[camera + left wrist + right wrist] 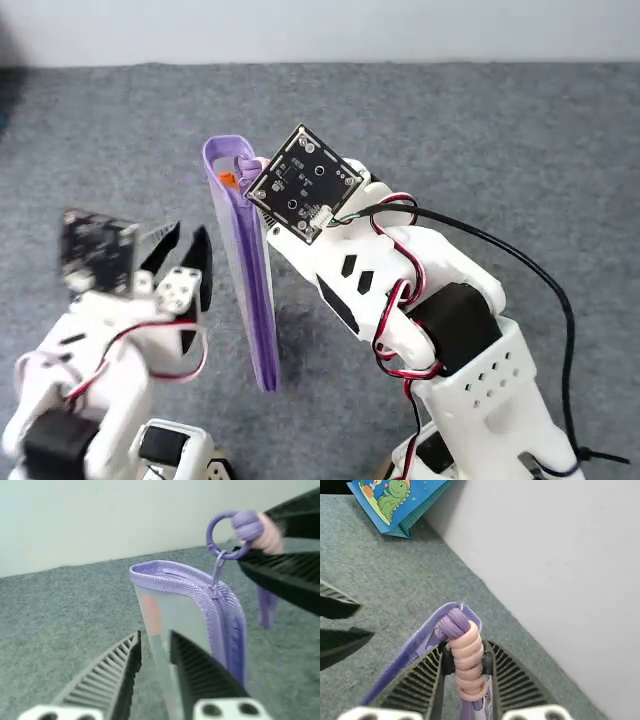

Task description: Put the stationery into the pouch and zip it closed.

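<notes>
My right hand (464, 647) was clamped on the pink-and-purple zip pull (466, 670) at the top end of the purple pouch (252, 300), which hung from that hand above the grey worktop (460, 140), while my left hand (189, 236) hung with jaws partly open just beside its flank.

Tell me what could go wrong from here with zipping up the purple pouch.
1. The pouch hangs by its zip pull from the right gripper, and the left gripper beside it is open. A tug on the zip may therefore drag or swing the pouch instead of closing it.
2. The right gripper is shut on the soft cord pull, not on the slider, so the cord may slip out.
</notes>
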`<state>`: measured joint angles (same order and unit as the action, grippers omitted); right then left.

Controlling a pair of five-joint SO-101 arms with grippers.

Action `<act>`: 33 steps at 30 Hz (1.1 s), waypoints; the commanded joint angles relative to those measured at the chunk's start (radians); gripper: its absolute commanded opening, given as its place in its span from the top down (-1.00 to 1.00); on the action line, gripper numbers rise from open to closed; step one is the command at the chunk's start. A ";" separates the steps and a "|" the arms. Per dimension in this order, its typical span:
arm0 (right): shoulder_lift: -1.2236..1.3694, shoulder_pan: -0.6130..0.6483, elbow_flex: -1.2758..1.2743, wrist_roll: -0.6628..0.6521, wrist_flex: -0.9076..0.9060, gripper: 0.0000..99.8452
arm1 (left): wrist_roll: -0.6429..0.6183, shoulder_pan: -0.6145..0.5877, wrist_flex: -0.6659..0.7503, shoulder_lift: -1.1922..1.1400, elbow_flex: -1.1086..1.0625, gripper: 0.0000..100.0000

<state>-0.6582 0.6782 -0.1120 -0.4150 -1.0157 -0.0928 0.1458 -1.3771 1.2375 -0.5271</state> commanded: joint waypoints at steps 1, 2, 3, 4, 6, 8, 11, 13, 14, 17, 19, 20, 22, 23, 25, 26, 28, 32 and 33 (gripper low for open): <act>-0.021 -0.008 0.002 -0.003 0.030 0.99 | -0.063 0.021 -0.100 -0.006 0.150 0.59; -0.021 -0.008 -0.002 -0.003 0.031 0.99 | -0.063 0.032 -0.118 -0.006 0.160 0.58; -0.021 -0.008 -0.003 -0.003 0.036 0.99 | -0.064 0.044 -0.132 -0.006 0.163 0.59; -0.019 -0.007 -0.005 -0.003 0.038 0.99 | -0.068 0.052 -0.144 -0.006 0.163 0.59; -0.019 -0.007 -0.012 -0.003 0.053 0.99 | -0.069 0.064 -0.152 -0.006 0.163 0.59; -0.019 -0.007 -0.028 -0.003 0.071 0.99 | -0.069 0.089 -0.146 -0.006 0.163 0.59; -0.019 -0.005 -0.038 -0.003 0.082 0.99 | -0.097 0.123 -0.109 -0.006 0.142 0.59; -0.019 0.015 -0.038 -0.003 0.084 0.99 | -0.117 0.135 -0.083 -0.006 0.111 0.59; -0.019 0.021 -0.038 -0.003 0.084 0.99 | -0.120 0.135 -0.068 -0.006 0.096 0.59; -0.019 0.025 -0.038 -0.003 0.085 0.99 | -0.129 0.123 -0.014 -0.006 0.042 0.59; -0.019 0.025 -0.040 -0.003 0.084 0.99 | -0.130 0.101 0.014 -0.006 0.016 0.59; -0.019 0.025 -0.040 -0.003 0.082 0.99 | -0.130 0.097 0.026 -0.006 0.005 0.59; -0.019 0.025 -0.040 -0.003 0.079 0.99 | -0.132 0.091 0.055 -0.006 -0.007 0.59; -0.019 0.025 -0.040 -0.003 0.079 0.99 | -0.132 0.089 0.074 -0.006 -0.015 0.59; -0.019 0.025 -0.040 -0.003 0.079 0.99 | -0.132 0.089 0.106 -0.006 -0.036 0.59; -0.019 0.025 -0.040 -0.003 0.079 0.99 | -0.132 0.087 0.117 -0.006 -0.047 0.59; -0.022 0.025 -0.040 -0.003 0.077 0.99 | -0.132 0.087 0.124 -0.006 -0.064 0.59; -0.028 0.027 -0.038 -0.003 0.077 0.99 | -0.132 0.087 0.129 -0.006 -0.088 0.59; -0.030 0.027 -0.038 -0.003 0.076 0.99 | -0.132 0.087 0.129 -0.006 -0.094 0.59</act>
<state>-0.6582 0.6981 -0.1565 -0.4150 -0.9544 -0.2125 0.2394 -1.2727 1.2436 -0.6206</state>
